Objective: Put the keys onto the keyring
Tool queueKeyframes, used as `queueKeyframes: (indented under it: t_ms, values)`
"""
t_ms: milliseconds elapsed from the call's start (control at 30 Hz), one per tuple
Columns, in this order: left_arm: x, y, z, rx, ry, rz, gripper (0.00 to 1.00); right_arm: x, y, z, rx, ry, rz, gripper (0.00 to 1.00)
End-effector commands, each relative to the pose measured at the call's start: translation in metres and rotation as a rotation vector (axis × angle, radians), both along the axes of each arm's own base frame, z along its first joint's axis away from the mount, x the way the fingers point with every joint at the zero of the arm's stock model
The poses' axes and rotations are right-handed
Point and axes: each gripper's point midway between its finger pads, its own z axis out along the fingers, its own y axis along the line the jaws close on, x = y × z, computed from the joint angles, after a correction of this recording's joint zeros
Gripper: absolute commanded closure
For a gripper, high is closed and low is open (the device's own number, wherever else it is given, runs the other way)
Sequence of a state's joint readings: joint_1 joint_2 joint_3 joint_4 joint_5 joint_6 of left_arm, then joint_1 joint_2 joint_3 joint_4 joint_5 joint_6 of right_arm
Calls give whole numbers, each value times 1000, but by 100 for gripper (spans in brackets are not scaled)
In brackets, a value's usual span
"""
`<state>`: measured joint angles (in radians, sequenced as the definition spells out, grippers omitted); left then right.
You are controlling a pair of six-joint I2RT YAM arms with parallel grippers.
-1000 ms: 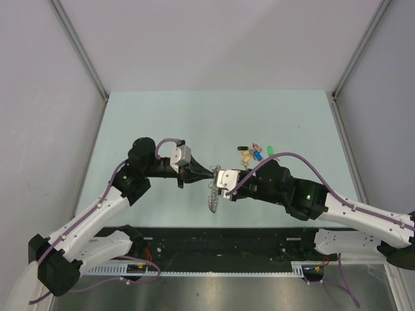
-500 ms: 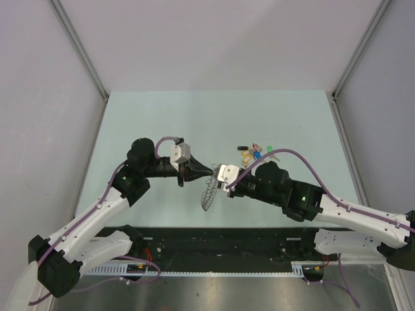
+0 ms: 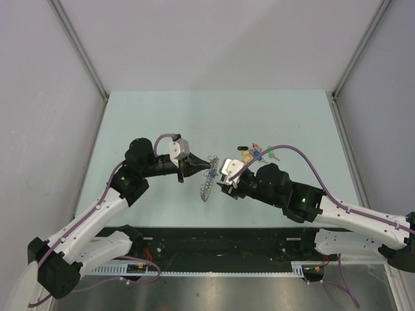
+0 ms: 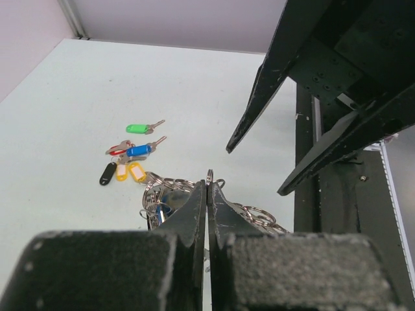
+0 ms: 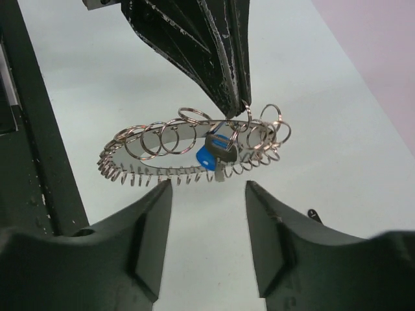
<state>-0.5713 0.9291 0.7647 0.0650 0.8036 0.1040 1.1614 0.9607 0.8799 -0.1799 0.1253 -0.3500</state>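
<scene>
Grey keyring (image 3: 206,186) with a blue key (image 5: 211,157) hangs pinched in the left tool (image 4: 207,191), right tool (image 5: 207,191) spread apart at three o'clock, loose keys (image 3: 256,153) at two o'clock, all far from the surface (image 3: 162,116) edges.

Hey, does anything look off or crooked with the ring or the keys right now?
Nothing is damaged or spilled. The keyring dangles askew, pinched at its rim by the shut left gripper, with a blue key hanging on it. The other keys lie clustered on the table.

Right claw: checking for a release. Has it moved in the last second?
Yes. In the top view the right claw has turned a little nearly in place, its jaws now apart.
</scene>
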Motion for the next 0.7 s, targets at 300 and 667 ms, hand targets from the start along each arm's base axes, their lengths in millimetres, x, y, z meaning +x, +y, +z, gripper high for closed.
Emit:
queueKeyframes:
  t_ms: [300, 667]
  values:
    - [32, 11, 16, -23, -38, 182, 100, 5, -11, 12, 246, 156, -146, 18]
    - [45, 22, 19, -13, -38, 281, 100, 10, -19, 5, 439, 357, -310, 0]
